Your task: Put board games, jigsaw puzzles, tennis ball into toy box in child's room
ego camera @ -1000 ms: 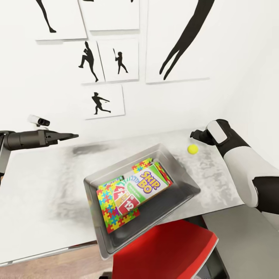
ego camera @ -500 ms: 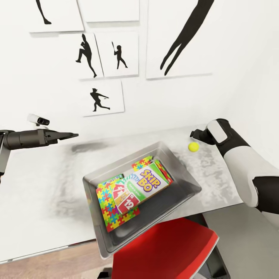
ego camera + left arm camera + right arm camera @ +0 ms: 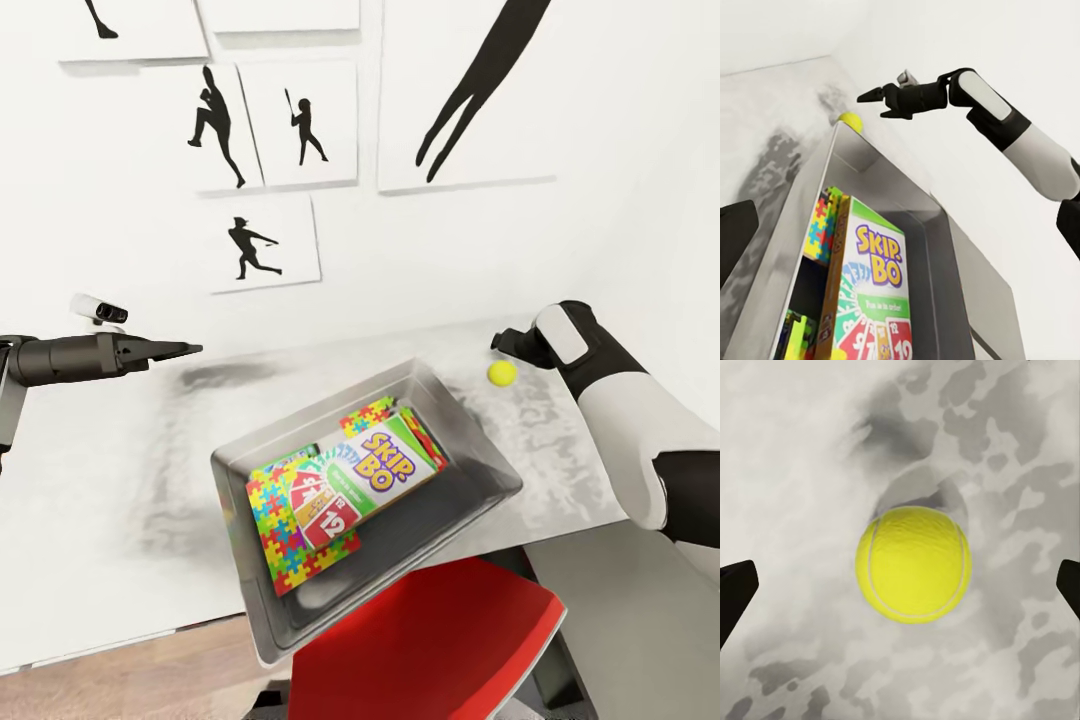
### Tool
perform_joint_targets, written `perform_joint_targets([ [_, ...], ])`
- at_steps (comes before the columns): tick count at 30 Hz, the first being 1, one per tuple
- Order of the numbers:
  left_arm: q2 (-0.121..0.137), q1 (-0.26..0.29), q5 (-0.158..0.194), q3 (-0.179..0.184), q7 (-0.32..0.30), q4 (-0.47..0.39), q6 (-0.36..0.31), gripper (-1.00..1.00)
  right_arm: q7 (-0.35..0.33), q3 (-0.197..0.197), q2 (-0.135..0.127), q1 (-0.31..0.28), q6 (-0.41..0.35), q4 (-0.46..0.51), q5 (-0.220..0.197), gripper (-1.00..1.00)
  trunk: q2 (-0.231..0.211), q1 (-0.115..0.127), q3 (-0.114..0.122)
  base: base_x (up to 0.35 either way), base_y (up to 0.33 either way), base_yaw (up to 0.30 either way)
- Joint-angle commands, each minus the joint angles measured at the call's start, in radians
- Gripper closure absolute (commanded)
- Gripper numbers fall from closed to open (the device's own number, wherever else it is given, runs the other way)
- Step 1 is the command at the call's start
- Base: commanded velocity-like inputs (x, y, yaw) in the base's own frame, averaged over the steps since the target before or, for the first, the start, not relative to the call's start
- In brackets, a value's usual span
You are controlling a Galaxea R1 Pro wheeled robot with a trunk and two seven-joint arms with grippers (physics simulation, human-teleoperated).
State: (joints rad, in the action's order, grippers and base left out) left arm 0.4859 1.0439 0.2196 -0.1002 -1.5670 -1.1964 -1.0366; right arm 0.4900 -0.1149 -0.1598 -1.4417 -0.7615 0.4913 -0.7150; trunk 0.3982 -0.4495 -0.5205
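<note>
The tennis ball (image 3: 913, 563) lay on the table (image 3: 90, 500), on bare top between the toy box (image 3: 478, 452) and the wall, near the table's far right corner. The right gripper (image 3: 503, 342) hung just above it, fingers spread wide on either side, holding nothing. The box sat at the near edge, overhanging a red chair (image 3: 440, 640), with a Skip-Bo game (image 3: 375, 470) over jigsaw puzzles (image 3: 285, 540). The left gripper (image 3: 185, 349) hovered over open tabletop, well apart; whether it was open I cannot tell.
</note>
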Motion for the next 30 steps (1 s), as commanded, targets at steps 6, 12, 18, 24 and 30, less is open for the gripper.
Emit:
perform_joint_targets([
  [6, 0.0, 0.001, 0.0, 0.0, -0.004, 0.0, -0.011, -1.0, 0.009, -0.008, -0.001, -0.01, -0.003, 0.001, -0.011, -1.0, 0.002, 0.0, -0.011, 0.0, 0.0, 0.0],
  [12, 0.0, 0.001, 0.0, 0.0, -0.004, 0.0, -0.011, -1.0, 0.009, -0.008, -0.001, -0.014, -0.009, 0.002, -0.01, -1.0, 0.002, 0.0, -0.021, 0.0, 0.0, 0.0],
  [18, 0.0, 0.001, 0.003, 0.0, -0.004, -0.001, -0.011, -1.0, 0.01, -0.008, -0.001, -0.026, -0.012, 0.002, -0.01, -1.0, 0.002, 0.0, -0.031, 0.0, 0.0, 0.0],
  [24, 0.001, 0.001, 0.011, 0.0, -0.004, -0.001, -0.011, -1.0, 0.01, -0.008, -0.001, -0.031, -0.013, 0.001, -0.01, -1.0, 0.002, 0.0, -0.041, 0.0, 0.0, 0.0],
  [30, 0.002, 0.0, 0.014, 0.0, -0.004, -0.001, -0.011, -1.0, 0.01, -0.008, -0.001, -0.032, -0.013, 0.001, -0.01, -1.0, 0.002, 0.0, -0.051, 0.0, 0.0, 0.0],
])
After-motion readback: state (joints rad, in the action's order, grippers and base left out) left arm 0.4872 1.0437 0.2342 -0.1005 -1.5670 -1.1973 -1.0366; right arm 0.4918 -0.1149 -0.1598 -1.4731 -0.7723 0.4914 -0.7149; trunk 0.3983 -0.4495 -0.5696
